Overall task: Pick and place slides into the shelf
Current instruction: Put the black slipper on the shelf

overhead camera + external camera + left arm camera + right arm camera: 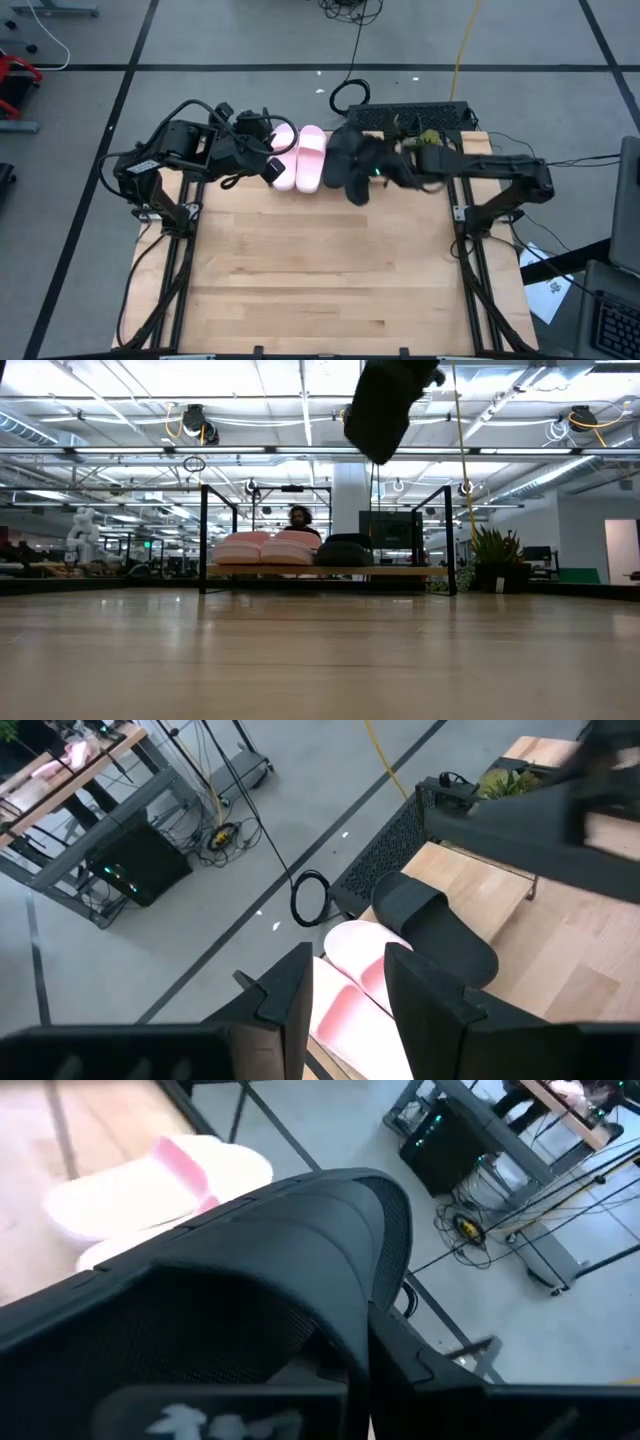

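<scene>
The shelf (400, 571) stands at the table's far edge. On its board lie two pale pink slides (285, 157) (311, 158) side by side, with one black slide (344, 143) to their right. They also show in the low view: pink slides (262, 548), black slide (345, 550). My left gripper (345, 995) is open and hovers over the left pink slide (350, 1010). My right gripper (365, 175) is shut on the second black slide (388, 402), high above the table just in front of the shelf. My right gripper holds the second black slide (250, 1270) lifted clear of the table. The slide fills the wrist view and hides the fingers, so the held part cannot be told. In the low view it hangs tilted, its lower end (375, 450) pointing down.
A black perforated box (410, 115) and cables lie on the floor beyond the shelf. The shelf's board (500, 890) is bare to the right of the black slide. The wooden tabletop (330, 280) stretches toward the near edge. A person (299, 518) sits far behind the shelf.
</scene>
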`<state>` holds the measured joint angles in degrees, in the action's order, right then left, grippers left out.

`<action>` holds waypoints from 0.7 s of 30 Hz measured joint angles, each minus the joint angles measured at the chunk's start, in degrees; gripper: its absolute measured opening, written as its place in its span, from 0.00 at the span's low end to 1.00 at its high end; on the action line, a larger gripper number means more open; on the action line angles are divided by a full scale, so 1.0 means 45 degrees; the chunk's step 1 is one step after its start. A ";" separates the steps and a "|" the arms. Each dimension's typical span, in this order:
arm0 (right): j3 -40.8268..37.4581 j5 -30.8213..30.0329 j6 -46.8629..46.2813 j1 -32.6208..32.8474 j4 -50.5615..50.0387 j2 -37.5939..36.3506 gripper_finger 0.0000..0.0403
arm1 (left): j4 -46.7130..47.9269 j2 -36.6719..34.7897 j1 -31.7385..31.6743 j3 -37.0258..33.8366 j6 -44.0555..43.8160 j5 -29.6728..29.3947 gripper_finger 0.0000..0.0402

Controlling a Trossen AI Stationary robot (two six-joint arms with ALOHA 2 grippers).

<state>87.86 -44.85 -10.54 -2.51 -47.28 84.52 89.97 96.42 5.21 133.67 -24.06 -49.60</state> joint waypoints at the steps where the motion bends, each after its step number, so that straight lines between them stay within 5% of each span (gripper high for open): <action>1: -0.0041 0.0260 0.0300 -0.0481 0.0298 0.0123 0.00 | 0.0000 0.0000 0.0000 0.0000 0.0036 -0.0003 0.32; 11: -0.0167 0.1028 0.3499 -0.2735 0.0692 0.2302 0.00 | -0.0019 0.0000 -0.0445 0.0000 0.0716 -0.0001 0.32; 21: -0.0172 0.0041 0.6433 -0.3976 0.0898 0.3072 0.00 | -0.0039 0.0000 -0.1737 0.0000 0.0905 -0.0005 0.32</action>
<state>87.09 -44.67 18.41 -20.40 -43.24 98.35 89.80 96.42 -2.60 133.67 -19.99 -49.63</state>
